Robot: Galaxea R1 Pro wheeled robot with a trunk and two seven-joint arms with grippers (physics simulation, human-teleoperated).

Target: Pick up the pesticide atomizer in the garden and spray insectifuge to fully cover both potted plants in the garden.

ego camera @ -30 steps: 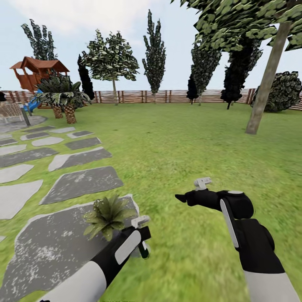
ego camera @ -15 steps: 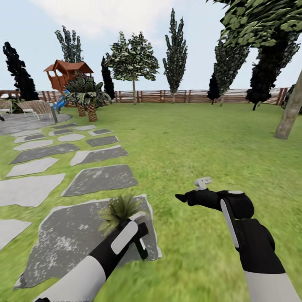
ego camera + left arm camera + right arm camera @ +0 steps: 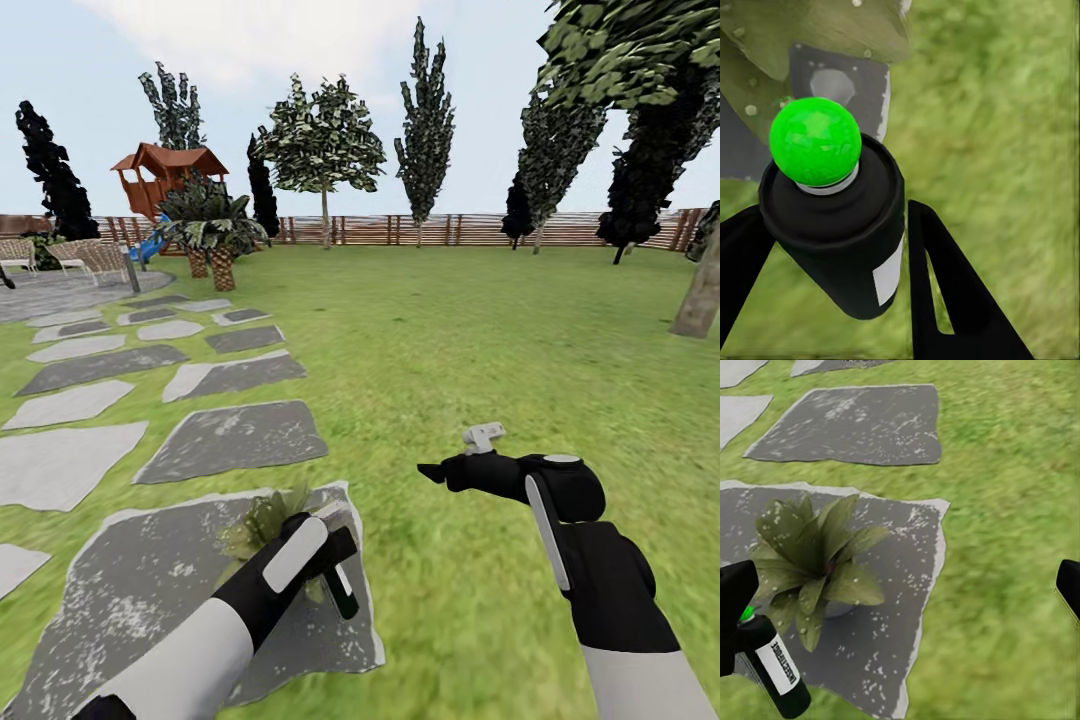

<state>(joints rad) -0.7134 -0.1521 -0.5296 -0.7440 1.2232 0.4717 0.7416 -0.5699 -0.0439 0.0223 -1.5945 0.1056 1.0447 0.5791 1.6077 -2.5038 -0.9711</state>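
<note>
We hold the pesticide atomizer (image 3: 840, 232) pinched between the two black fingers of our left gripper (image 3: 335, 560), low at the near left of the head view. The bottle (image 3: 342, 592) is dark with a white label, tilted, and in the left wrist view it is topped by a bright green ball cap (image 3: 815, 141). It hangs just beside a potted plant (image 3: 814, 559), a rosette of broad pointed green leaves in a small grey pot, which sits on a large grey stone slab (image 3: 130, 590) in the lawn (image 3: 480, 340). In the head view our left forearm partly covers the plant (image 3: 258, 520).

Our right gripper (image 3: 432, 470) hovers over grass to the right, well apart from the plant; we cannot tell how its fingers stand.

Farther off, stepping slabs (image 3: 230, 437) run away on the left toward a palm (image 3: 212, 225) and a wooden playhouse (image 3: 165, 175), with a brown slat fence (image 3: 420, 230) along the far edge.
</note>
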